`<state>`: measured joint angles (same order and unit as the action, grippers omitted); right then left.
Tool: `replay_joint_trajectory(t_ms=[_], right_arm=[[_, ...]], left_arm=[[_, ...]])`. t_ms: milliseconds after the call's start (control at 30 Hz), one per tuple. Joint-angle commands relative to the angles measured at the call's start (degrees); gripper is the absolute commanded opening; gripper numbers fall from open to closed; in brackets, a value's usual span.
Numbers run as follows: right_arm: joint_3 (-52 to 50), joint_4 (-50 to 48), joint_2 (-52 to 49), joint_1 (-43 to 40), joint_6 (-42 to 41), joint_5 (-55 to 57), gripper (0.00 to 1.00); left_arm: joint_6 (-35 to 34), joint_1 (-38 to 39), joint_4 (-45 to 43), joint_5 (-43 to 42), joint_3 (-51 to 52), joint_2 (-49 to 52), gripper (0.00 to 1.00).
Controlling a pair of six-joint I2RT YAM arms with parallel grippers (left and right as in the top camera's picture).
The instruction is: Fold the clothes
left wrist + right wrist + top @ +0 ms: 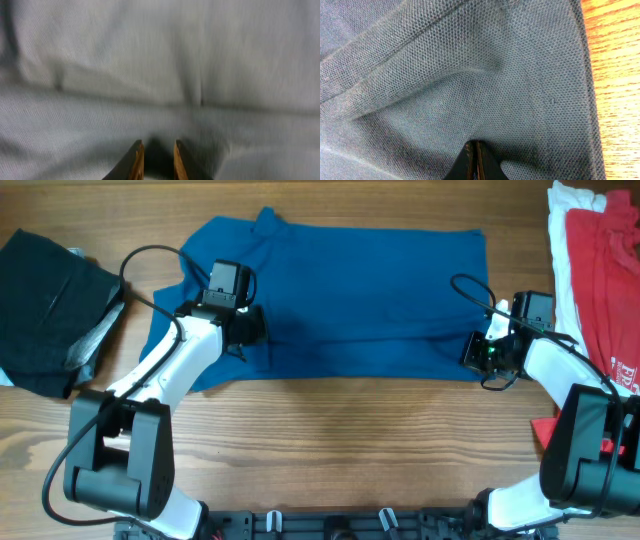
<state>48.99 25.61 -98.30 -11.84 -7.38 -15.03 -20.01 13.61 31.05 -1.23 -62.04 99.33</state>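
The clothes' large blue shirt [350,290] lies spread flat across the table, collar at the far left. My left gripper [248,328] moves above its left part near the front hem. In the left wrist view its fingertips [137,152] stand a little apart over the cloth [160,75], so the left gripper [158,146] is open with nothing between them. My right gripper [475,352] sits at the shirt's front right corner. There the right gripper [475,145] is shut, and folds of the knit fabric [470,75] run into its tips.
A red tee [605,270] lies on a white garment [562,240] at the far right. A black cloth [45,300] lies at the far left edge. A small red thing [545,430] sits by the right arm's base. Bare wood [350,440] runs along the front.
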Motion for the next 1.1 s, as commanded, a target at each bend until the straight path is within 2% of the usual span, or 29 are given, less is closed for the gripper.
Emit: replay_joint_trajectory(t_ms=[0, 133, 267, 367, 500, 633, 833, 900, 1000, 1067], right_arm=[[-1.7, -0.1, -2.8, 0.4, 0.8, -0.5, 0.04], [-1.7, -0.1, -2.8, 0.4, 0.8, -0.5, 0.04], [-1.7, 0.0, -2.8, 0.4, 0.8, -0.5, 0.04], [-1.7, 0.1, -2.8, 0.4, 0.8, -0.5, 0.04], [-1.7, 0.2, -2.8, 0.4, 0.8, -0.5, 0.04], [-1.7, 0.1, -2.8, 0.4, 0.8, -0.5, 0.04], [-1.7, 0.1, -2.8, 0.4, 0.8, -0.5, 0.04], [-1.7, 0.1, -2.8, 0.4, 0.8, -0.5, 0.04], [-1.7, 0.2, -2.8, 0.4, 0.8, -0.5, 0.04], [-1.7, 0.0, -2.8, 0.4, 0.8, -0.5, 0.04]], left_arm=[[0.1, 0.2, 6.6, -5.0, -0.7, -1.1, 0.22], [0.1, 1.0, 10.9, -5.0, -0.6, -1.1, 0.33], [0.1, 3.1, 10.6, -4.9, -0.5, -1.0, 0.43], [0.1, 4.3, 9.0, -1.0, -0.3, -0.5, 0.43], [0.1, 4.5, 2.3, 0.2, 1.3, 3.5, 0.43], [0.1, 4.5, 1.2, 3.5, 1.3, 5.1, 0.41], [0.1, 4.6, 1.3, 3.5, 1.4, 5.5, 0.27], [0.1, 4.6, 1.3, 3.5, 1.4, 5.5, 0.04], [0.1, 4.5, 1.7, 4.8, 0.8, 4.0, 0.04], [0.2, 4.5, 1.9, 10.2, -1.7, 0.3, 0.04]])
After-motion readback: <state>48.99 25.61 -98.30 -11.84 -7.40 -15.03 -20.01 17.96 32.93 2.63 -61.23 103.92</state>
